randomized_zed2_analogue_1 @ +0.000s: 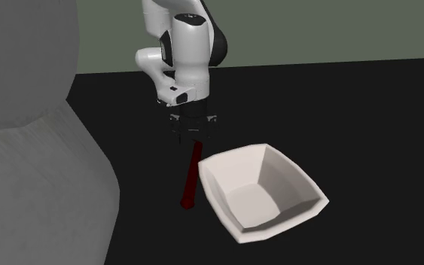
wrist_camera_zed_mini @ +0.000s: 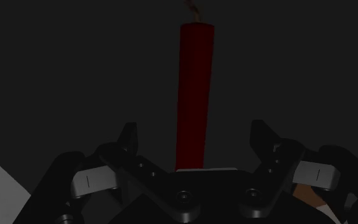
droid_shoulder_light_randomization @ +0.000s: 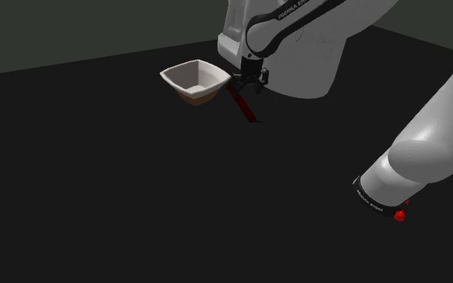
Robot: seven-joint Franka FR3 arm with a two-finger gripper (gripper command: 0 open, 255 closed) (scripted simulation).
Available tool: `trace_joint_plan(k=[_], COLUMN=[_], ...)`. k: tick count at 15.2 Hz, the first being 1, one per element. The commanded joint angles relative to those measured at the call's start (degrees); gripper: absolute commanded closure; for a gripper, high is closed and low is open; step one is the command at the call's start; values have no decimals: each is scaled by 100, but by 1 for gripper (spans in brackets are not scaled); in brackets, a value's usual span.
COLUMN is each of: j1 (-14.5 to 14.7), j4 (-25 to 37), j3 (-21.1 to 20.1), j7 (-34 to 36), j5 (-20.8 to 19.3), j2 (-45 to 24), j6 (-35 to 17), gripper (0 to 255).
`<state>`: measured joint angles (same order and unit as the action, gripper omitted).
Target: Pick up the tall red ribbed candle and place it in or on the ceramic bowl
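Gripper is open, fingers either side of the red candle, not touching. Candle lies just right of the bowl in the shoulder view; grasp, lift and placement are pending.

Setting: a bare, rendered interior; the room type cannot be told for sure. A flat black worktop runs back to a plain grey-green wall on the far side. A large smooth grey mass stands at the near left in the second exterior view; what it is cannot be told. Household hints: a white faceted bowl with a dark red candle just beside it. The place reads as loosely domestic, more test scene than lived-in home.
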<state>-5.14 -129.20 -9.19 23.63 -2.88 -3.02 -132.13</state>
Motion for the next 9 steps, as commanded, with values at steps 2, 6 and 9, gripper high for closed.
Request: trace_joint_plan(k=[2, 6, 9], j1=[-2, 9, 14], j4=[470, 438, 399], j3=[69, 96, 116], j7=[333, 378, 415], j5=[-280, -338, -392], j2=[-672, -855, -1022], j6=[-286, -501, -704], gripper=[0, 0, 0])
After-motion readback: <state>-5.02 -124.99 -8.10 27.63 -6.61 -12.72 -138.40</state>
